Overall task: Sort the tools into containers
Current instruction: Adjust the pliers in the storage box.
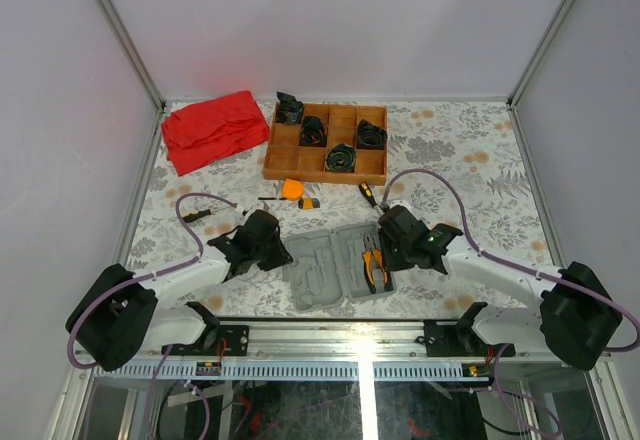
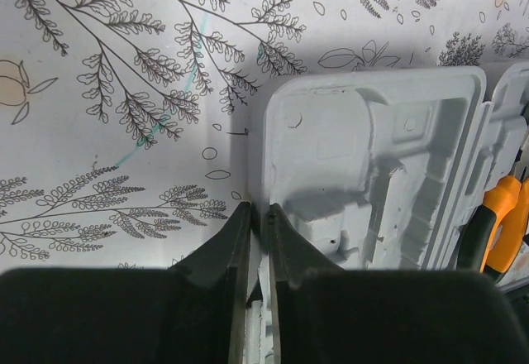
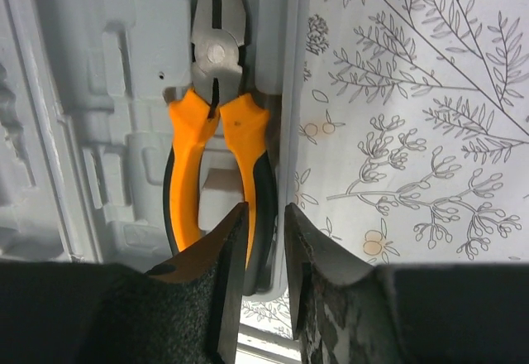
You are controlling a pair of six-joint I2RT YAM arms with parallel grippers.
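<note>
The grey case (image 1: 315, 278) lies open and flat on the desk (image 1: 470, 180) between the two arms, and the pliers (image 3: 216, 132) already sit in a recess of its right half, handles towards the robot. The left tool (image 2: 258, 223) is pressed together on the thin outer rim of the case's left half. The right tool (image 3: 263, 219) is a little spread astride the right rim, one finger inside above the dark pliers handle and one outside; whether it bears on the rim I cannot tell. The step looks like steadying or shifting the case from both sides. To do it well, the right tool should catch the rim alone without nudging the pliers, and both arms should move together and level, so the hinge does not fold and the pliers do not tip out. The tape measure (image 1: 292, 189), a small yellow-grey piece (image 1: 312, 202) and a screwdriver (image 1: 368, 194) lie loose beyond the case, with another screwdriver (image 1: 195, 215) off to the left. The desk wears a pale cover printed with leaves and flowers. At the back stand a wooden tray (image 1: 275, 150) of black coils and a red cloth (image 1: 213, 130), inside plain pale walls
</note>
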